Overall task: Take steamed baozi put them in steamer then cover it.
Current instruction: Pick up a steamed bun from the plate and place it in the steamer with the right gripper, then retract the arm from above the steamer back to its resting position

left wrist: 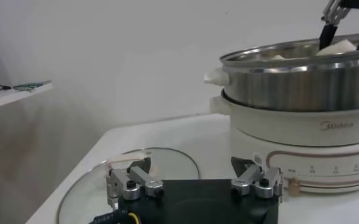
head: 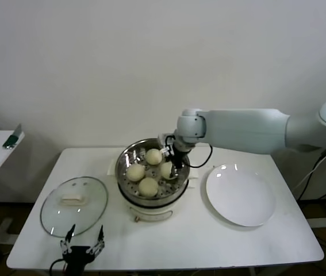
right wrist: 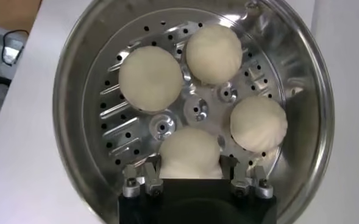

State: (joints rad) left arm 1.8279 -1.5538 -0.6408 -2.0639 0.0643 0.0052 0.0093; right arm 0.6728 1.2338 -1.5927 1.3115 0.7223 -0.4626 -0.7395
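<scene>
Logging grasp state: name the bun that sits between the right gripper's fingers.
The baozi on the steamer's right side, toward the plate. The right gripper straddles it; the other three lie free.

right arm reaches in from right side, forearm level, wrist bent downward. right gripper (head: 171,167) points down, fingers on either side of one bun (right wrist: 191,153), touching it on both sides; fingertips hidden from wrist camera. left arm parked low near front edge, only gripper showing. left gripper (head: 82,246) aims forward, fingers (left wrist: 132,181) spread wide apart, nothing between them.
</scene>
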